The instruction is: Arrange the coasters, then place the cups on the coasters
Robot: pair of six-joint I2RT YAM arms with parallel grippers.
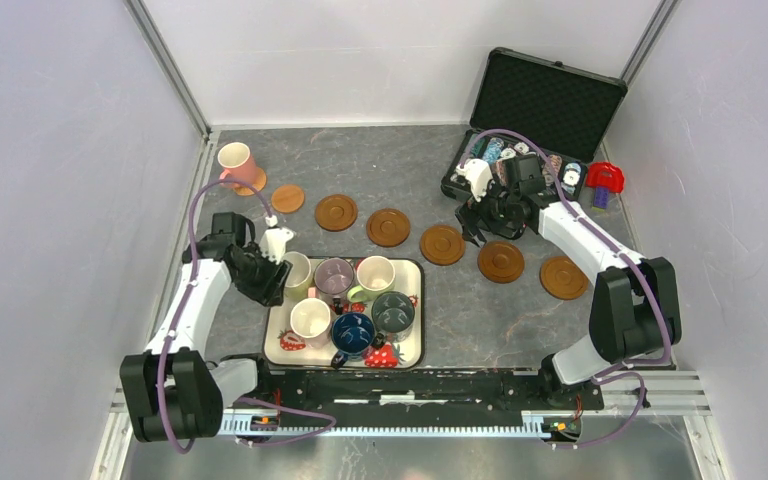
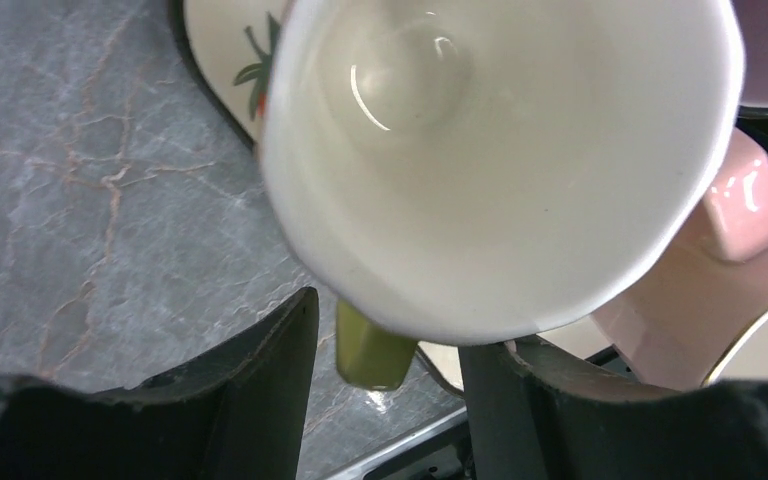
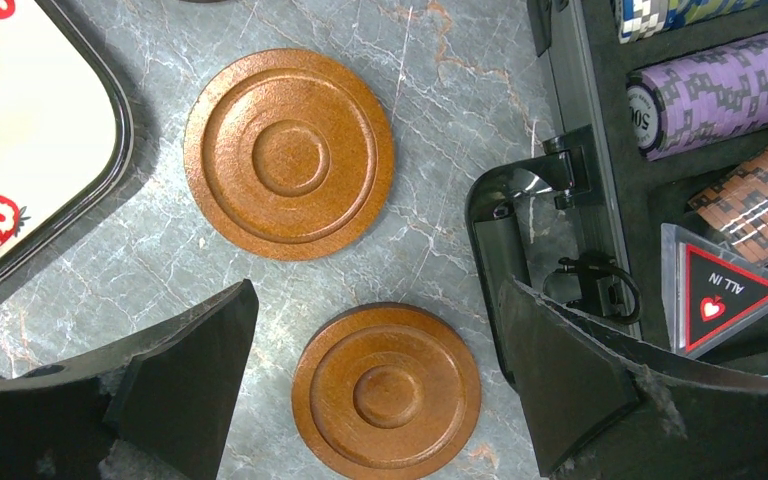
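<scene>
**Bright, Even Light; Soft at Close Range**

Lit brightly and evenly from overhead, leaving only faint shadows on the grey marbled table top [image 1: 400, 165]. Catches small white glints inside the glossy cream ceramic cup [image 2: 500, 160] in the left wrist view, soft-edged and bulged by closeness. Crisp on the round brown wooden coasters [image 3: 288, 153] in the right wrist view, grain and rings resolved.

Six cups [image 1: 393, 312] stand packed close together on the tray [image 1: 410, 340], leaving no gap wide enough for a hand. The left hand [image 1: 278, 278] sits at the tray's far-left corner, beside bare worktop [image 1: 390, 160]. More bare worktop lies beyond the coasters [image 1: 388, 227]. The chip case [image 1: 550, 100] crowds the right hand [image 3: 377, 300] on its right.
</scene>
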